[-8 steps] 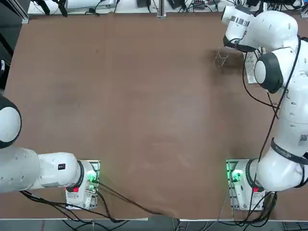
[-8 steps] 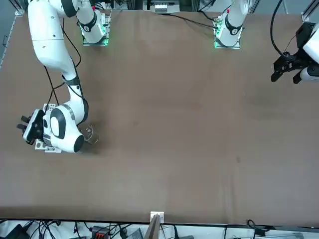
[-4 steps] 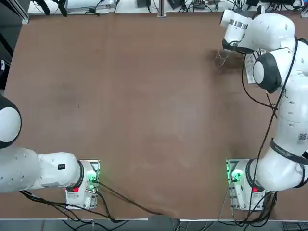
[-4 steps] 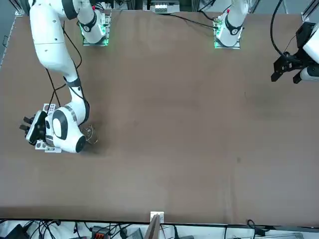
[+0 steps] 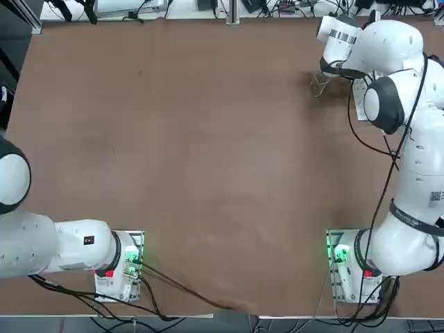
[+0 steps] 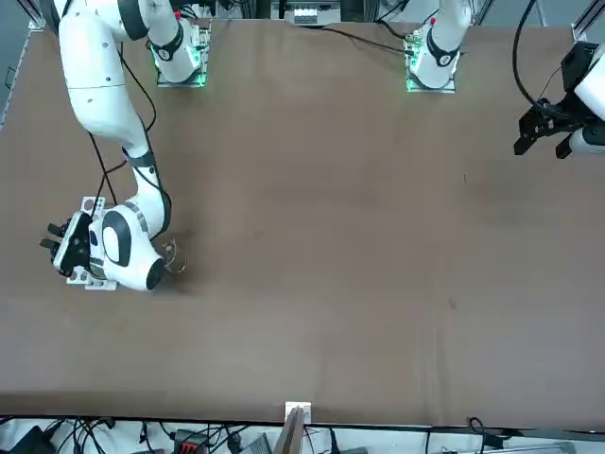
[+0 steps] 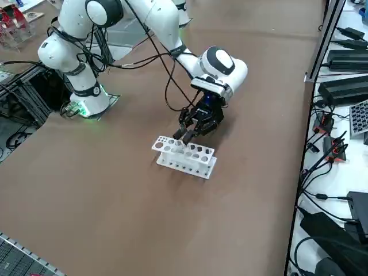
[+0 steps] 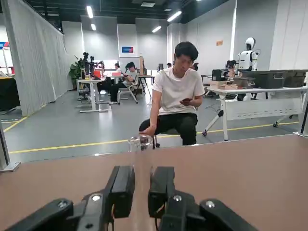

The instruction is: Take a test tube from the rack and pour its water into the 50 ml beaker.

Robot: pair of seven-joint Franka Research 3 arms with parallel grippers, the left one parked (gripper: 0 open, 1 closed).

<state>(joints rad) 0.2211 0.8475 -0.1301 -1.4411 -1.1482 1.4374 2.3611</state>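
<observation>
Up in the top right corner of the top view is where everything's happening. My right gripper (image 7: 185,133) is down at the rack (image 7: 185,155), which sits at the far right edge of the table (image 5: 208,152). In the right side view the fingertips are right at the rack's top tier, near its left end.

From the wrist camera the two pads (image 8: 123,185) are nearly together, with just a narrow slot left between them. A thin clear vertical thing runs through that slot, which I'm reading as the tube (image 8: 140,183). The pads are actually pinching it, not just sitting either side of it. Glass on a brown table, good luck.

The beaker (image 5: 318,84) is the tiny clear cylinder just left of the wrist in the top view. In the front view it's just right of the arm's white wrist housing (image 6: 172,255). On the wrist cam the rim beyond the fingers (image 8: 140,143) is the tube's, not the beaker's. So the beaker's near the rack. I can't make out water in anything.

Progress-wise I'd say we're late: the tube was grasped a while ago and is being lowered into the rack as far as I can see. Left to do: finish lowering the tube into the rack and let it go.

Some person is sitting out in the room behind the table, not involved.
</observation>
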